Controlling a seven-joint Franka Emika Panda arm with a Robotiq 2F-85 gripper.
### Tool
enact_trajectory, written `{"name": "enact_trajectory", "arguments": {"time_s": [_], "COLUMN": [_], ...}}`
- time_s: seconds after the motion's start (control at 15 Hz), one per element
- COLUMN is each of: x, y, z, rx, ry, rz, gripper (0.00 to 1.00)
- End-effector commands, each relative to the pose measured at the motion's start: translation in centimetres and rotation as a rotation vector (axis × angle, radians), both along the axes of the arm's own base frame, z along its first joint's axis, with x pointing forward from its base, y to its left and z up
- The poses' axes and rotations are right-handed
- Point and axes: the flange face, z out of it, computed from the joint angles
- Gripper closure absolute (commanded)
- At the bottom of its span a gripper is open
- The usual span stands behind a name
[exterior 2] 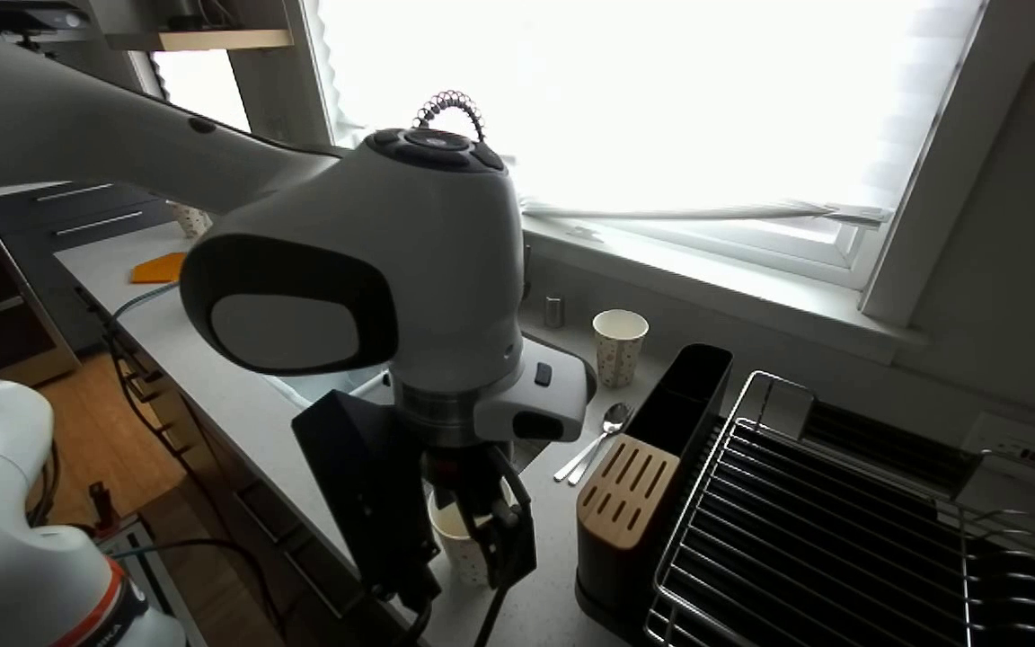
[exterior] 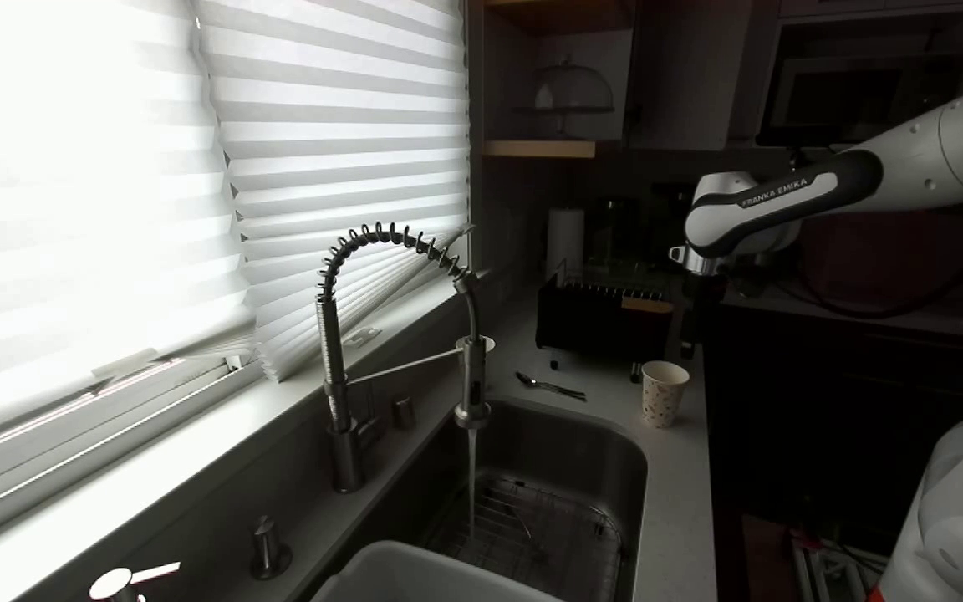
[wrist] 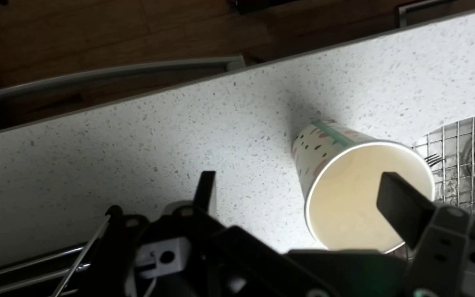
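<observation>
My gripper (wrist: 298, 185) is open and empty, pointing down over the counter. A paper cup with coloured specks (wrist: 324, 148) stands upright just below it. In the wrist view, the right finger overlaps the cup's mouth and the left finger is over bare counter. The cup also shows in both exterior views (exterior: 664, 397) (exterior 2: 468, 553); my gripper (exterior: 689, 344) is above and slightly behind it in an exterior view. A second speckled cup (exterior 2: 618, 350) stands near the window wall. Metal spoons (exterior 2: 597, 442) lie on the counter between that cup and a black utensil holder (exterior 2: 630, 490).
A sink (exterior: 565, 418) with a wire grid lies beside the cup; a fork (wrist: 433, 160) is in it. Water runs from a tall spring faucet (exterior: 473, 376). A grey basin (exterior: 423, 577) sits in the sink. A dish rack (exterior 2: 805, 521) stands by the utensil holder.
</observation>
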Motion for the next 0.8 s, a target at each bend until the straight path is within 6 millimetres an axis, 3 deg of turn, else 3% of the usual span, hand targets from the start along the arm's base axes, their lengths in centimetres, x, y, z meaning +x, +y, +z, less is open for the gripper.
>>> {"name": "enact_trajectory", "arguments": {"time_s": [0.0, 0.2, 0.27, 0.33, 0.4, 0.73], "x": [0.2, 0.5, 0.5, 0.6, 0.7, 1.1], "y": [0.1, 0.1, 0.1, 0.1, 0.1, 0.1], "z": [-1.7, -2.4, -2.7, -2.8, -2.9, -3.5], "rx": [0.008, 0.009, 0.010, 0.013, 0.022, 0.046], "ry": [-0.021, -0.032, -0.034, -0.035, -0.041, -0.054], "rz": [-0.033, -0.051, -0.059, -0.064, -0.065, -0.084], "gripper": [0.00, 0.02, 0.11, 0.27, 0.30, 0.70]}}
